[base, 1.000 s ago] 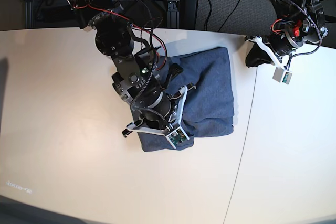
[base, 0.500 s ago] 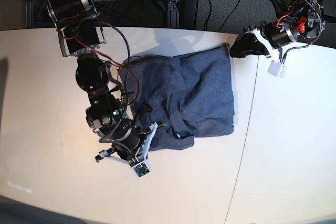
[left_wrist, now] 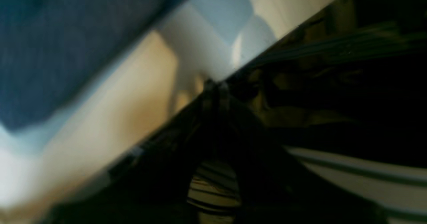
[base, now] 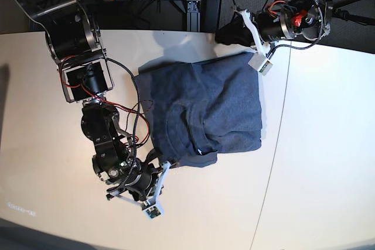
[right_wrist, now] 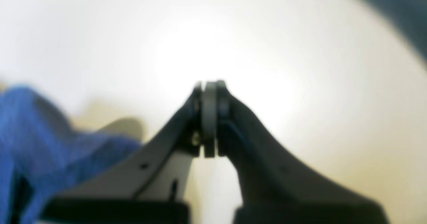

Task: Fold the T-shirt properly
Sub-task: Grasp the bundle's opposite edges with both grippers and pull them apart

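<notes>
**Shirt folded mid-table, both arms off it, wrist views blurry**

Table (base: 53, 144): white, fills most of base view; a seam runs down its right part. Far edge meets dark clutter of cables, hard to sort out.

T-shirt (base: 222, 106): slate-blue, lying folded into a rough rectangle near table centre, toward the far edge. Collar curve shows on the left-lower part w/ a small white tag near the bottom fold. Layers underneath hidden; sleeves can't be made out. Bottom-left corner partly covered by the right arm's wrist.

Right arm: comes down the left side of base view, wrist just beside the shirt's bottom-left corner. Right gripper (right_wrist: 209, 93) seen in its own cam: jaws pressed together, nothing between them, over bare table. Blue cloth shows at lower left of that view, out of focus; whether it touches the arm can't be told.

Left arm: at the far edge, upper right in base view. Left gripper (base: 225, 33) dark against the dark background, near the shirt's far-right corner; contact unclear. Left wrist cam v. smeared: jaws read as together, empty; blue cloth blur at top left, table edge running diagonally.
</notes>
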Available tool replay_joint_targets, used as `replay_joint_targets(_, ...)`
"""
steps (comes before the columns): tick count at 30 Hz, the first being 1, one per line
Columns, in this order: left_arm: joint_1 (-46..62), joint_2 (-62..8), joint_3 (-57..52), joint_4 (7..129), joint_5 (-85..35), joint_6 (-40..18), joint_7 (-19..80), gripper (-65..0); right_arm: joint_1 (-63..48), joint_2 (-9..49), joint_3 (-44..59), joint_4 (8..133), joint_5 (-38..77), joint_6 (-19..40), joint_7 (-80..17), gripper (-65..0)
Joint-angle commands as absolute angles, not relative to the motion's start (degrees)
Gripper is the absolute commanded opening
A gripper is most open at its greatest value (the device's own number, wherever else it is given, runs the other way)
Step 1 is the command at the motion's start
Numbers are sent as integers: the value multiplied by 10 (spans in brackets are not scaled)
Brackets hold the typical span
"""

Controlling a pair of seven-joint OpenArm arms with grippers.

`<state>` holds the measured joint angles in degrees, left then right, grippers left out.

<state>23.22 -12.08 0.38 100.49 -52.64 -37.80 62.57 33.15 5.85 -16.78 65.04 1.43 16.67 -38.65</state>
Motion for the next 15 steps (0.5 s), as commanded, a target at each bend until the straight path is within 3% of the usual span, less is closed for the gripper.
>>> replay_joint_targets(1, 223, -124, 3, 1014, -530, -400, 611, -650, 349, 57, -165, 646, 24, 187, -376, -650)
replay_joint_targets(15, 207, -124, 3, 1013, -332, -400, 524, -650, 320, 59, -165, 613, 155, 243, -487, -650)
